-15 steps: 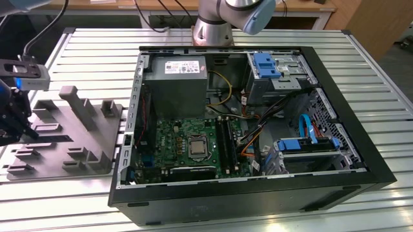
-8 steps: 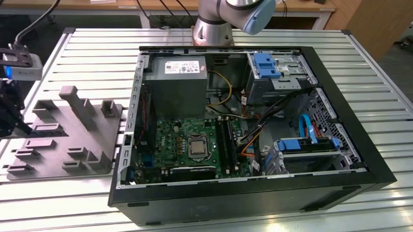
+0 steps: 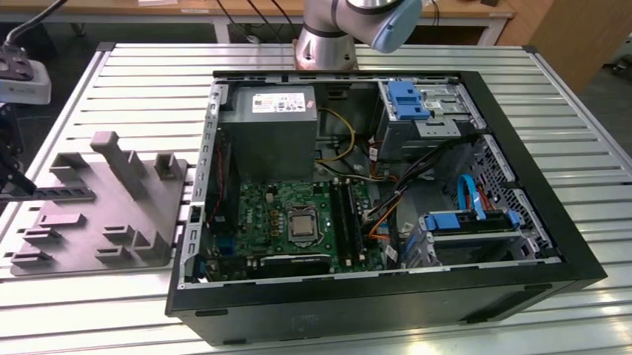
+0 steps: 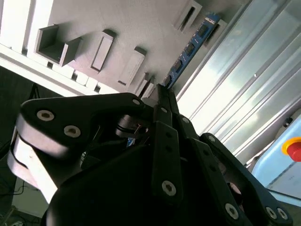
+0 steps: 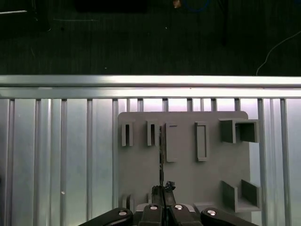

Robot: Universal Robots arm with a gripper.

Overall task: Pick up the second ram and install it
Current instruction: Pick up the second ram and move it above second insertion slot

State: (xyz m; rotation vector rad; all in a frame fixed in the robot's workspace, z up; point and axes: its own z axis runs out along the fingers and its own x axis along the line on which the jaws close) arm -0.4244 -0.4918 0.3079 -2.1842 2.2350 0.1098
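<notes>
Second ram (image 4: 190,49) — pinched endwise, pointing away from fingers (image 4: 167,101).

this was a robotics lab or test workshop: a ribbed aluminium slat table (image 3: 99,310) carried an open black desktop computer tower (image 3: 553,251) and a grey plastic fixture plate with slots (image 3: 99,222), the silver base of a robot arm (image 3: 326,44) rose at its edge, wooden desks (image 3: 464,11) stood behind, and a red mushroom-shaped stop button (image 4: 294,149) sat nearby.
</notes>
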